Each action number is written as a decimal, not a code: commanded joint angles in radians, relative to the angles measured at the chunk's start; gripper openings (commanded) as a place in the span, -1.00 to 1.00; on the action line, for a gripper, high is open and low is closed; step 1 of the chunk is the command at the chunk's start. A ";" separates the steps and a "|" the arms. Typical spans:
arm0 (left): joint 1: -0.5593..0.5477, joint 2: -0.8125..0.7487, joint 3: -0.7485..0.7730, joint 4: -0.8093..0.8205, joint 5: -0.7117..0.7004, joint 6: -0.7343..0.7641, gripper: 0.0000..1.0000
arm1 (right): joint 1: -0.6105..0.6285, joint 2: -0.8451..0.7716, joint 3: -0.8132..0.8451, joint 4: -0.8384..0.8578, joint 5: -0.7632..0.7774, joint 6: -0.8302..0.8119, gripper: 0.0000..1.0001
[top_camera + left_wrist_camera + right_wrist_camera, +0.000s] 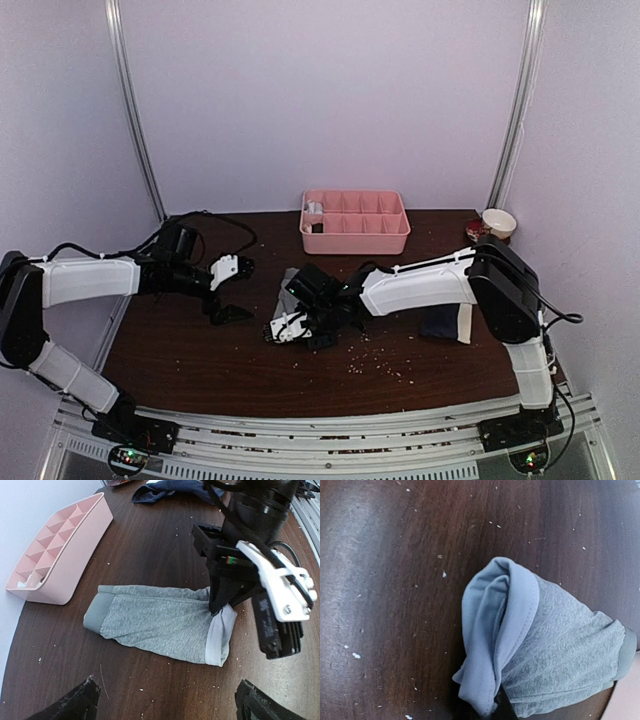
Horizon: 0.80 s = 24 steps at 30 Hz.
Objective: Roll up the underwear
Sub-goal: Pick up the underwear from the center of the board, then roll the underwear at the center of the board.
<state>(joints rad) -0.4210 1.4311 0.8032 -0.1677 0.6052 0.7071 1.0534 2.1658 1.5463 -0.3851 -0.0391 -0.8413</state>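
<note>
Mid-frame in the top view, on the worktop [200, 370], the grey boxer briefs [155, 622] lie as a long strip, darker band toward the pink tray [355, 222]. Their pale end is pinched shut in the right hand [222, 602], which reaches in low from the right. The left hand [232, 290] hovers left of centre, spread wide, holding nothing.

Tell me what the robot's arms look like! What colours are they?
The left arm and right arm have smooth white tube-shaped shells joined by chunky black joints. Thin black cables loop beside them. The left end effector and right end effector are black with a white plate and two fingers each.
</note>
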 commanded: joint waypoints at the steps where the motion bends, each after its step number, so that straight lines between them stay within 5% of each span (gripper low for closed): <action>1: 0.011 -0.089 -0.063 0.064 0.061 0.092 0.96 | -0.008 -0.020 -0.027 -0.076 -0.165 0.144 -1.00; 14: -0.027 -0.421 -0.376 0.109 0.228 0.577 0.83 | -0.072 -0.004 -0.112 0.000 -0.638 0.661 -1.00; 24: -0.249 -0.307 -0.443 0.364 -0.048 0.512 0.55 | -0.156 0.018 -0.204 0.195 -0.820 0.897 -1.00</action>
<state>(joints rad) -0.6388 1.0504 0.3496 0.0410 0.6563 1.2232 0.9295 2.1433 1.3888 -0.2363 -0.7738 -0.0952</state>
